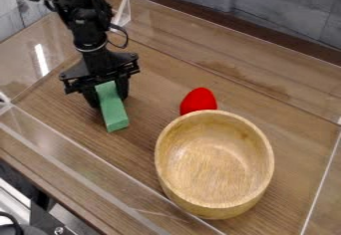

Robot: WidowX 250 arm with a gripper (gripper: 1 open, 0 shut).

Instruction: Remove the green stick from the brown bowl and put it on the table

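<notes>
Green stick (112, 108), pinched by the gripper (104, 88), stands tilted on the table (253, 80) at the bowl's (214, 163) ten o'clock; released so, it may topple sideways.

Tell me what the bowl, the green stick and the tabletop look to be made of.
The brown bowl: pale wood, smooth, with grain lines showing inside. The green stick: plain matte mint-green block, likely painted wood or plastic; no grain shows. The table: brown wood-grain surface, slightly glossy, possibly laminate.
</notes>
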